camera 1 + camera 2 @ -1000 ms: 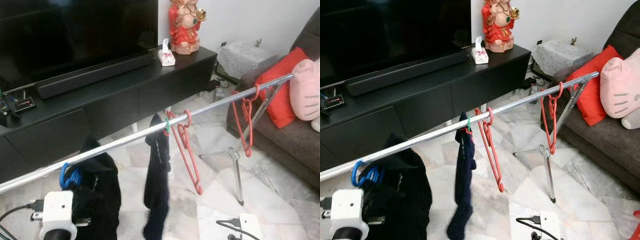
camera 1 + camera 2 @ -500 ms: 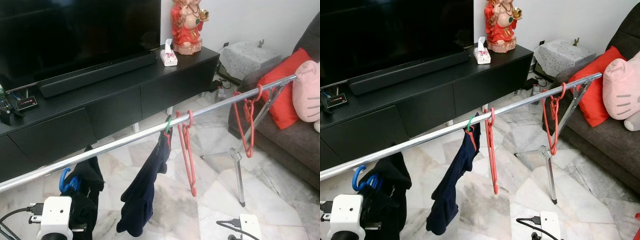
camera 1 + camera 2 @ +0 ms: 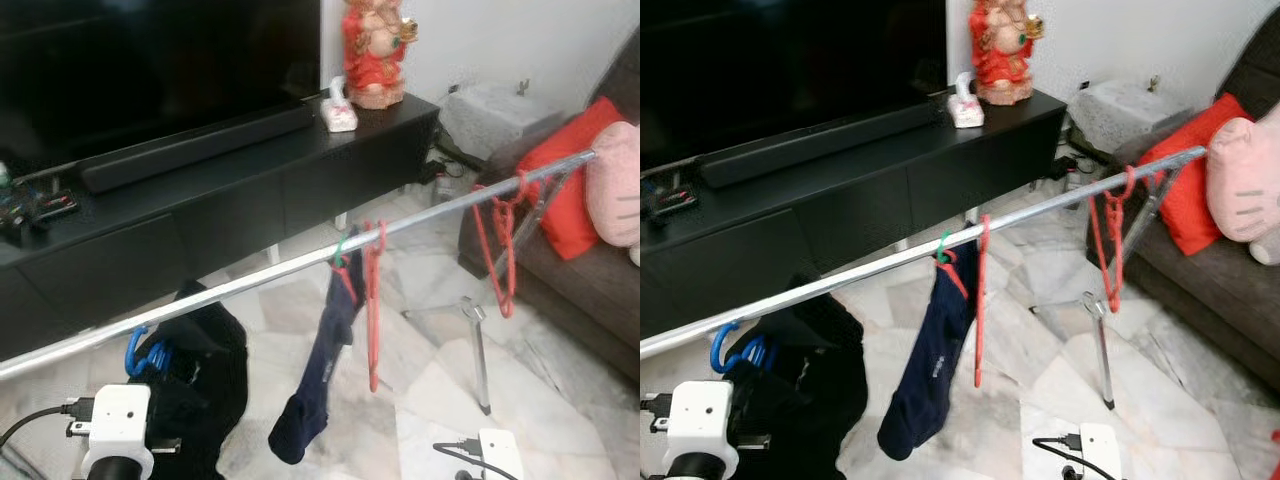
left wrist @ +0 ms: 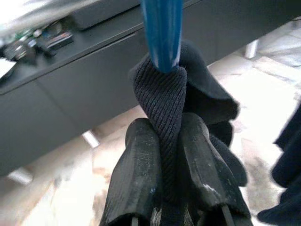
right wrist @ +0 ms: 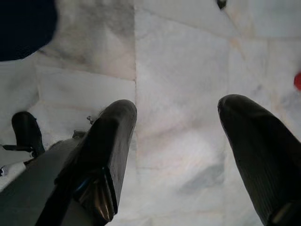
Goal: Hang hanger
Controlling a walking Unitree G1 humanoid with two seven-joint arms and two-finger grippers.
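A blue hanger [image 3: 140, 350] is just below the long silver rail [image 3: 250, 283] near its left end. A black knitted garment [image 3: 205, 375] is draped on it. My left gripper [image 4: 165, 131] is shut on a fold of that garment just under the blue hanger bar [image 4: 162, 33]. The arm's white wrist camera box [image 3: 118, 422] sits below the rail. My right gripper [image 5: 178, 110] hangs open over the marble floor with nothing between its fingers.
A navy garment [image 3: 320, 370] on a green hook and a red hanger [image 3: 372, 300] hang mid-rail; another red hanger [image 3: 497, 245] hangs near the right end. A black TV console [image 3: 200, 200] stands behind, a sofa with a red cushion [image 3: 565, 190] at right, and the rack leg [image 3: 478, 350] stands on the floor.
The navy garment swung out to the left and is now swinging back under the rail. The mid-rail red hanger has turned edge-on. My left gripper still holds the black garment.
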